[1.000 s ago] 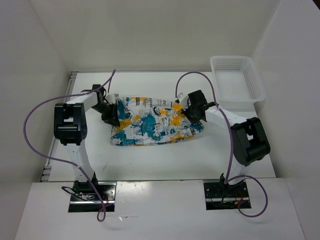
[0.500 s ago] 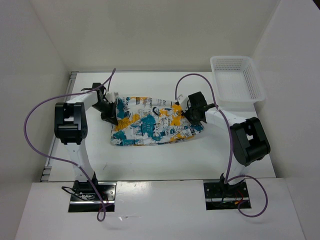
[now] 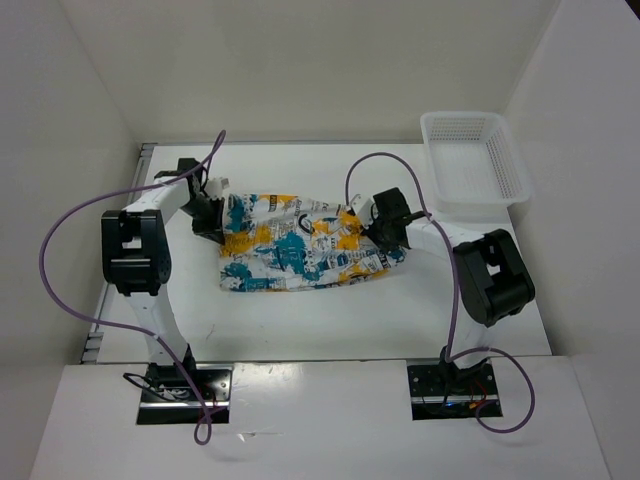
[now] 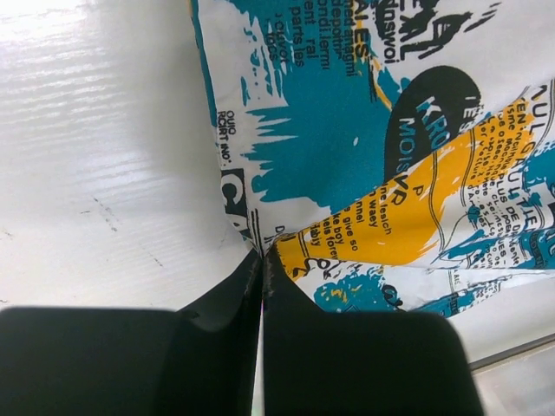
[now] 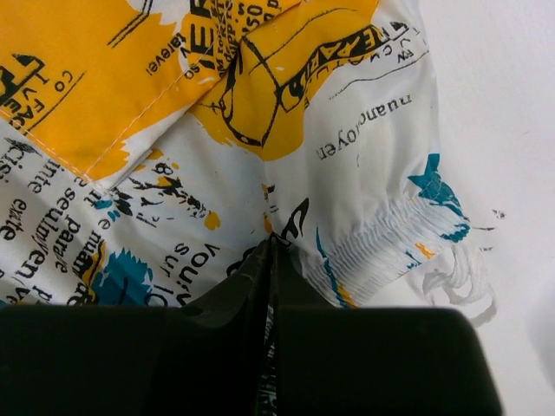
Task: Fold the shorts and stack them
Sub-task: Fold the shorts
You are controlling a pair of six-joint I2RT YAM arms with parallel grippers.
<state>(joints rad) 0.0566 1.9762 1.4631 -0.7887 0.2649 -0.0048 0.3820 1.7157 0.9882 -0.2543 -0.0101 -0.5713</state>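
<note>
Left pincer (image 4: 262, 253) nipped shut on shorts (image 3: 300, 252) corner, left of top view; right pincer (image 5: 273, 244) likewise on waistband end (elastic gathers beside it). Shorts mid-frame on worktop (image 3: 300, 325). Fold step starting, likely; next: right pincer opens, lets go, shorts stay lying.

Shorts (image 3: 300, 250): white, teal, yellow-orange patches, black lettering. Basket (image 3: 470, 160): white mesh.

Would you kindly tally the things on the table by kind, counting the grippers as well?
shorts: 1
mesh basket: 1
grippers, namely left gripper and right gripper: 2
Total: 4
</note>
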